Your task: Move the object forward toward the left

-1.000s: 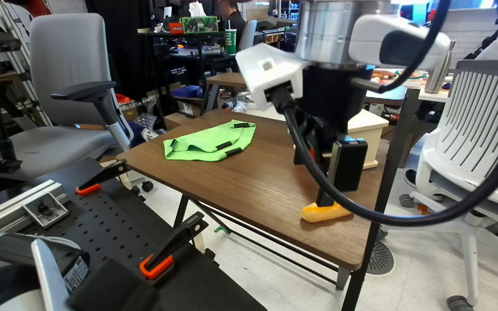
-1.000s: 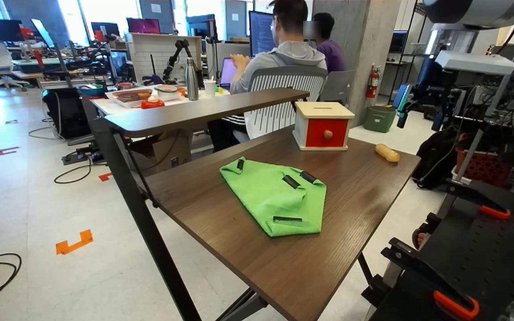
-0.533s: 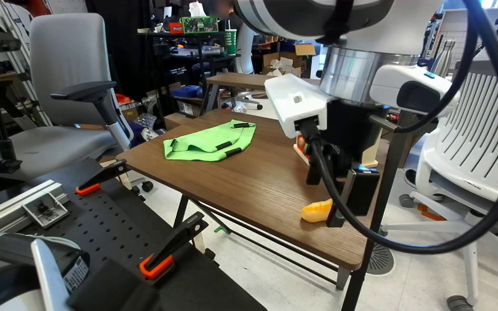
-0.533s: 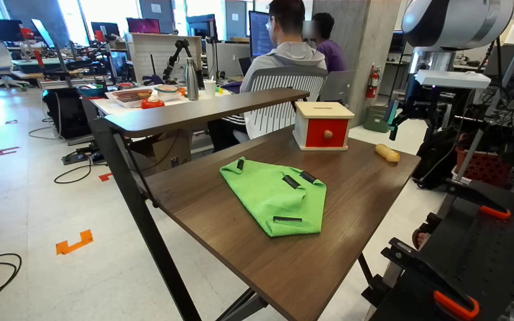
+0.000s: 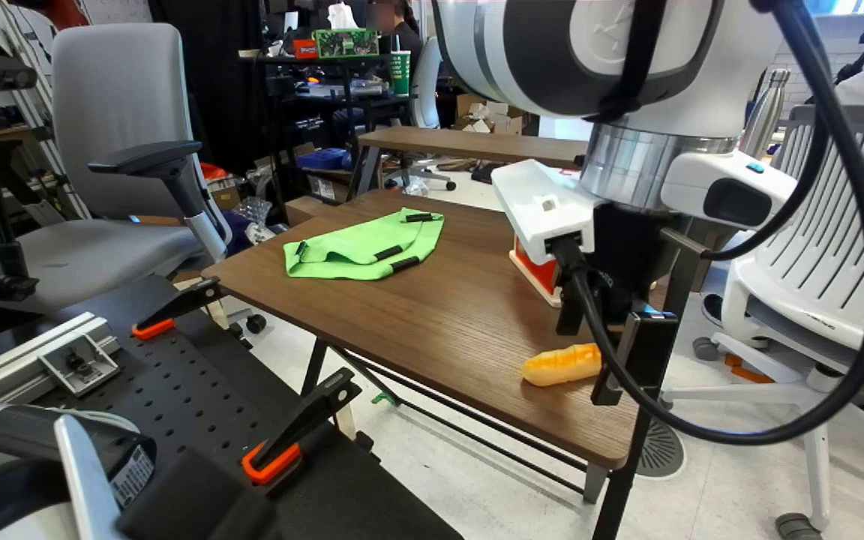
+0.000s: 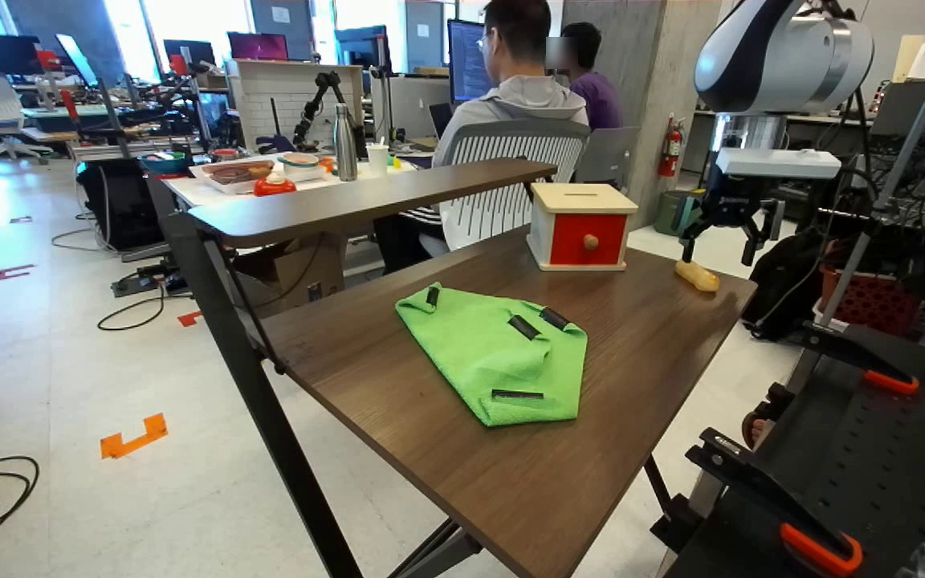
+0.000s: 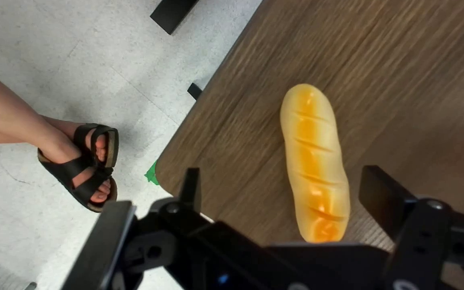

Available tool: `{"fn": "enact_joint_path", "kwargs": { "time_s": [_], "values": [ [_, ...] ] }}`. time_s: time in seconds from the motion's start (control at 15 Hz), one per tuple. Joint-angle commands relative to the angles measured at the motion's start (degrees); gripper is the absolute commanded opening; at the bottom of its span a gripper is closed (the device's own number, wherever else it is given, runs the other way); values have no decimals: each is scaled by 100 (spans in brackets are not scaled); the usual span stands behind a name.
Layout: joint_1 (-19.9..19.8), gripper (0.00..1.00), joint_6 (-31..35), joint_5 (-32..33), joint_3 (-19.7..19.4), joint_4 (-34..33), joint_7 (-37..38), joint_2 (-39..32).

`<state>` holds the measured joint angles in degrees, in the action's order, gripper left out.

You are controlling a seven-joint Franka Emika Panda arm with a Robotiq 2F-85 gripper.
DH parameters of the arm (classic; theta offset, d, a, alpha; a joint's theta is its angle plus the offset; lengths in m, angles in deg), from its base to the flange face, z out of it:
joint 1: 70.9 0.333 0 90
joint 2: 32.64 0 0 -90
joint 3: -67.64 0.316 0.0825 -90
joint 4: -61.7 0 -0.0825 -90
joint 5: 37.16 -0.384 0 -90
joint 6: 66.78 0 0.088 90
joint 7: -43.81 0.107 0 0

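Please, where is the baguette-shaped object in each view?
In an exterior view: baguette-shaped object, right of centre, lower half.
In an exterior view: the object, right side, near mid-height.
In the wrist view: the object, right of centre.
Shared landmark: the brown tabletop under it.

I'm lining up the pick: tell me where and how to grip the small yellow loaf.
Likely best: take the yellow loaf at mid-length, coming from above. It lies flat on the table, long and narrow, so the open claw could close across its width.
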<state>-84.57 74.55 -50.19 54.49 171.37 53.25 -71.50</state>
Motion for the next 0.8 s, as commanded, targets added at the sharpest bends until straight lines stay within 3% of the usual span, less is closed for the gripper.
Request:
{"fn": "enact_joint_path", "kwargs": {
  "time_s": [0.0,0.07,0.13,0.67,0.73],
  "values": [
    [76,100,-33,235,-41,-368,317,-318],
    [80,75,-43,248,-29,-424,334,-365],
    [86,74,-77,261,-21,-488,355,-411],
    [196,14,439,539,29,-649,253,-541],
    [190,13,502,542,64,-563,200,-458]
  ]
}}
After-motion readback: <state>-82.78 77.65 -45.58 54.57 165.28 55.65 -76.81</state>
